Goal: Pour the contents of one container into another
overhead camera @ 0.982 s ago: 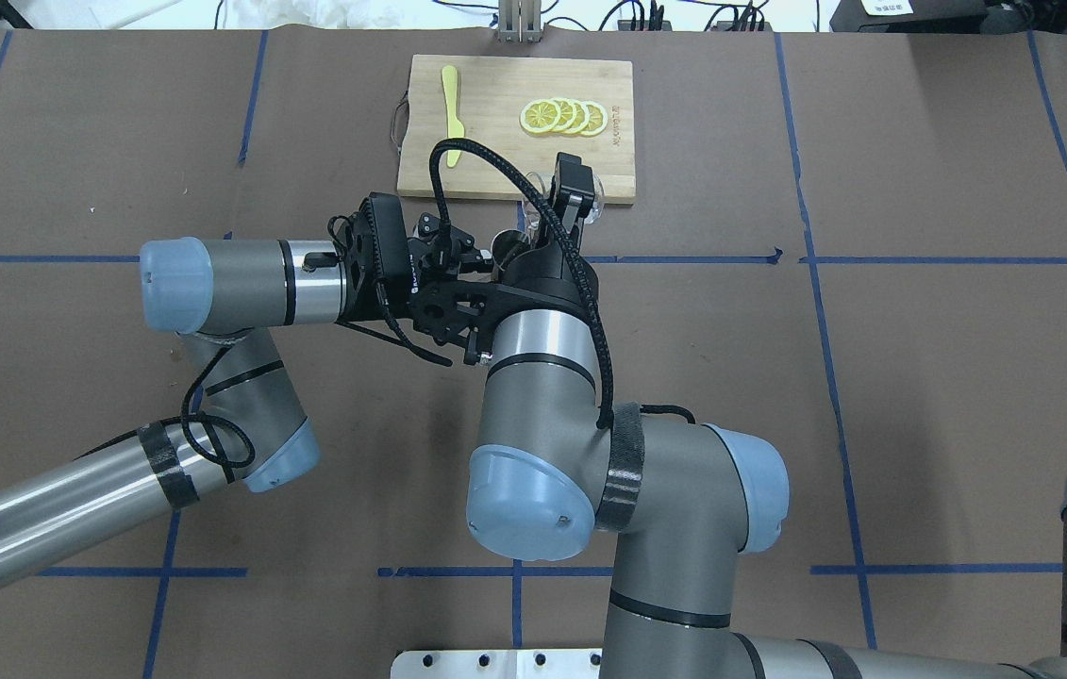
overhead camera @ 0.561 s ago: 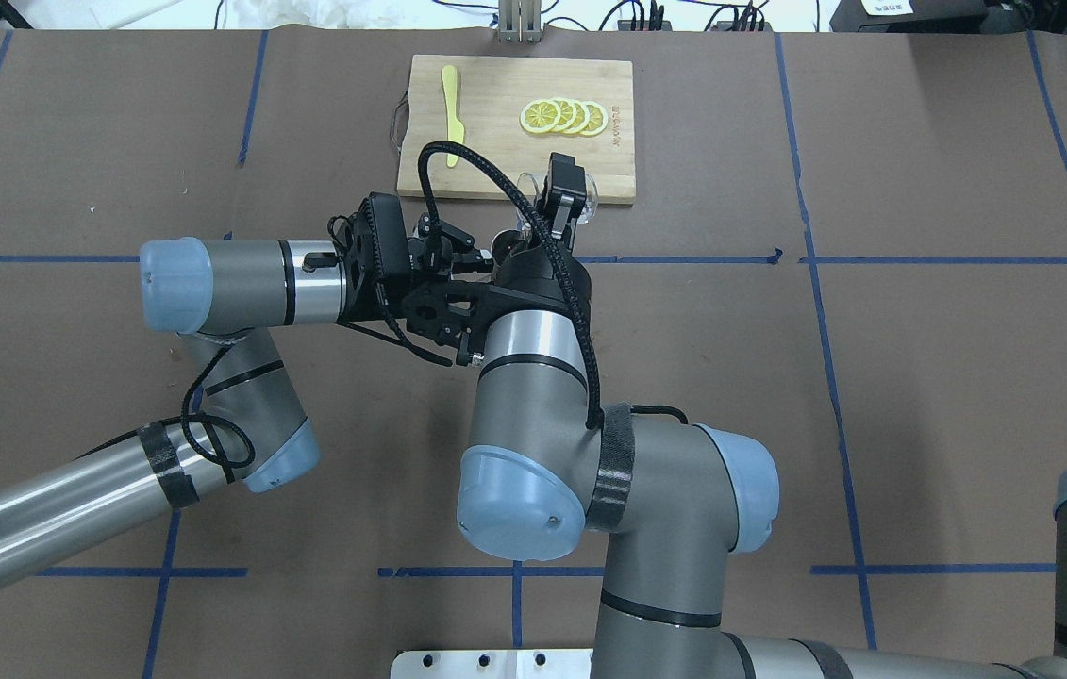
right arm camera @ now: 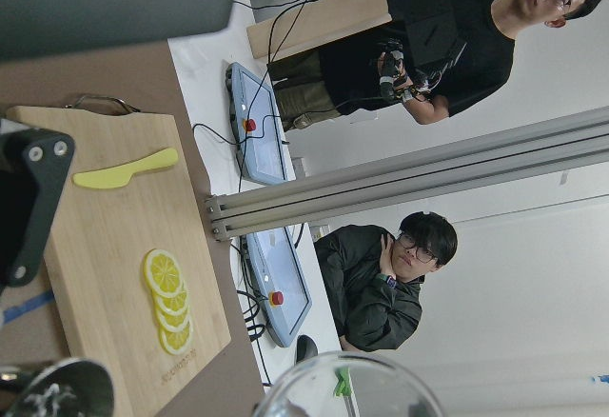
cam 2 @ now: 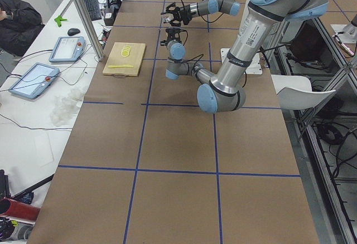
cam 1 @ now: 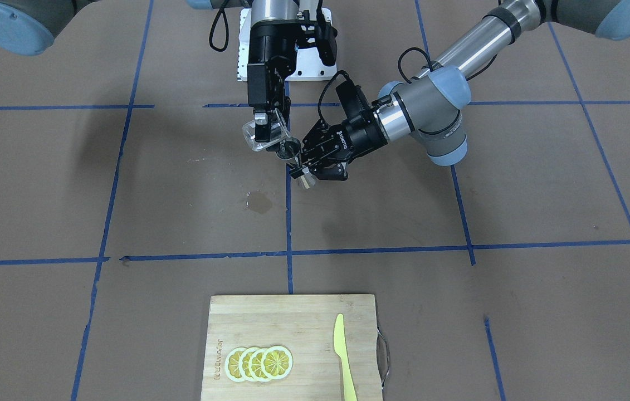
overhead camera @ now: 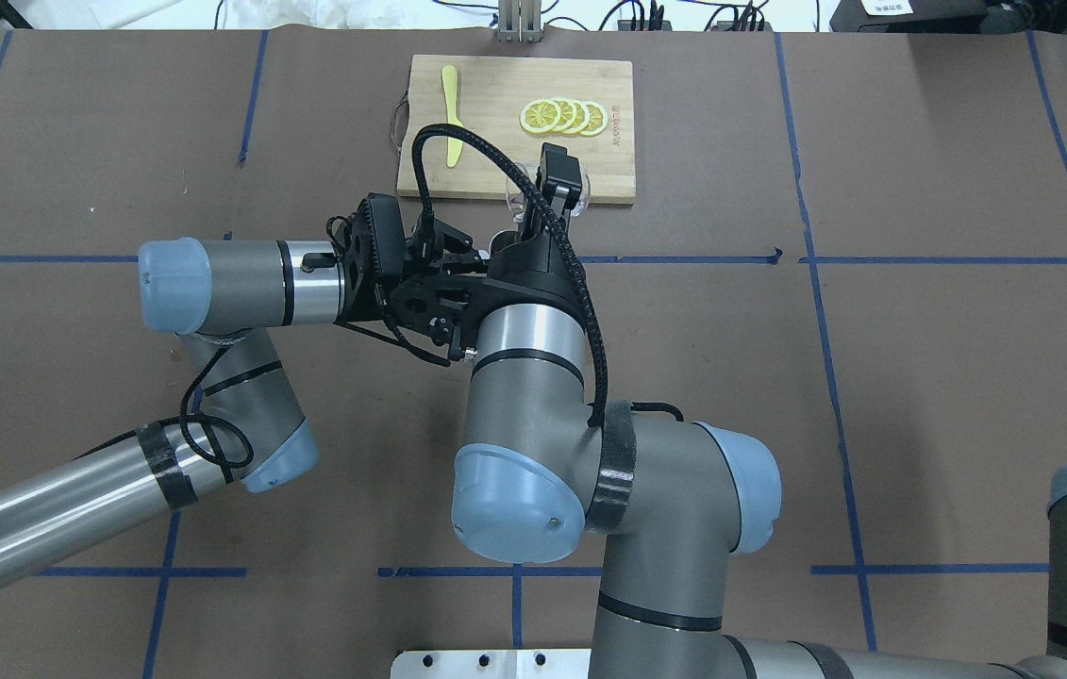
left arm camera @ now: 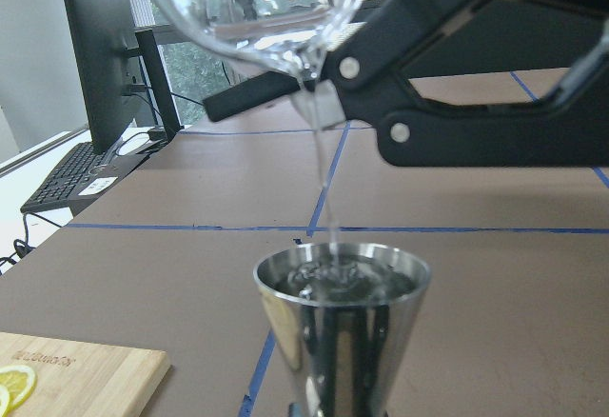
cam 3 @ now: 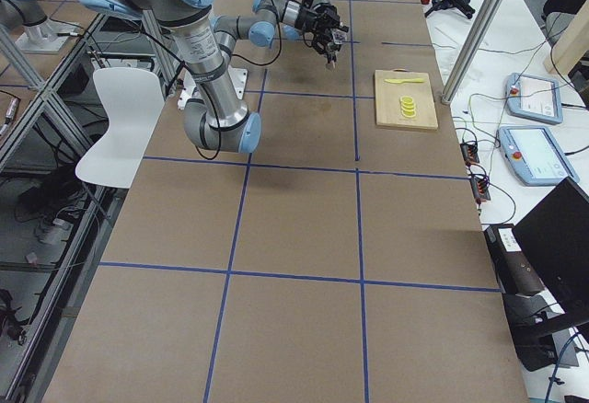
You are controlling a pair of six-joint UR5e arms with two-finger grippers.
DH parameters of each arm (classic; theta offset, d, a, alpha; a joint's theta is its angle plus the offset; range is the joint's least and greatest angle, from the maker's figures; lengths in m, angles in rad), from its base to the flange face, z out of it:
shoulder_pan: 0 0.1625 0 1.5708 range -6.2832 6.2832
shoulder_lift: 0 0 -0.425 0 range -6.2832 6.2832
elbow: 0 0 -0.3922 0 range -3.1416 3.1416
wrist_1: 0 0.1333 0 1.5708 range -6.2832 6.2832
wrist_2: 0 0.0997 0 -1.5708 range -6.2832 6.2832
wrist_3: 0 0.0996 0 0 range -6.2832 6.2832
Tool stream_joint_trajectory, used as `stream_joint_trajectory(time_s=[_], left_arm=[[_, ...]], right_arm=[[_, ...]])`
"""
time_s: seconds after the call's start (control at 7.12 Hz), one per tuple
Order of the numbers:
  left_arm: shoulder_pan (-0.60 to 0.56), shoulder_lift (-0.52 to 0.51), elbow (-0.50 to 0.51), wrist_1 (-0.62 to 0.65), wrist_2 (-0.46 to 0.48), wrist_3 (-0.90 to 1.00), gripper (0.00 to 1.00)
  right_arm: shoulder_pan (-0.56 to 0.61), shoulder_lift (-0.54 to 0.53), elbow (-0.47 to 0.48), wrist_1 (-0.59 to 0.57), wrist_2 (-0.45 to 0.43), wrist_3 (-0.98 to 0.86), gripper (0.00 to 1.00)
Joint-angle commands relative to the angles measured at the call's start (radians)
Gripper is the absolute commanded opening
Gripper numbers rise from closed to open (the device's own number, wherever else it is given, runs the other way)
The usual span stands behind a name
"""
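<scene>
My right gripper (cam 1: 263, 132) is shut on the small clear glass cup (cam 1: 259, 139) and holds it tilted above the table. A thin stream of clear liquid runs from the cup (left arm camera: 252, 8) down into the silver hourglass jigger (left arm camera: 341, 317), whose top cone holds liquid. My left gripper (cam 1: 301, 165) is shut on the jigger (cam 1: 291, 149) at its waist and keeps it upright in the air, just beside and below the cup. From overhead, the right gripper (overhead camera: 555, 191) and cup (overhead camera: 515, 187) hang over the jigger (overhead camera: 501, 243) by the board's near edge.
A wooden cutting board (cam 1: 303, 323) carries lemon slices (cam 1: 259, 363) and a yellow plastic knife (cam 1: 342, 356) on the far side of the table. A small wet stain (cam 1: 259, 202) marks the brown table cover below the grippers. Operators stand beyond the table end.
My right gripper has barely moved with the glass cup, keeping it over the jigger. The left arm and the jigger have stayed where they were.
</scene>
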Motion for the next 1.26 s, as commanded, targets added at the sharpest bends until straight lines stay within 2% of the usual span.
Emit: stream_joint_trajectory(time_s=[0.0, 0.28, 0.56, 1.12], left_arm=[[-0.001, 0.002, 0.000, 0.000, 0.000, 0.000, 0.00], [-0.001, 0.002, 0.000, 0.000, 0.000, 0.000, 0.00], [-0.001, 0.004, 0.000, 0.000, 0.000, 0.000, 0.00], [-0.002, 0.004, 0.000, 0.000, 0.000, -0.002, 0.00]], right_arm=[[0.009, -0.008, 0.027, 0.043, 0.027, 0.009, 0.00], [0.015, -0.039, 0.027, 0.148, 0.059, 0.066, 0.00], [0.035, -0.059, 0.064, 0.160, 0.163, 0.273, 0.00], [0.035, -0.082, 0.093, 0.163, 0.164, 0.276, 0.00]])
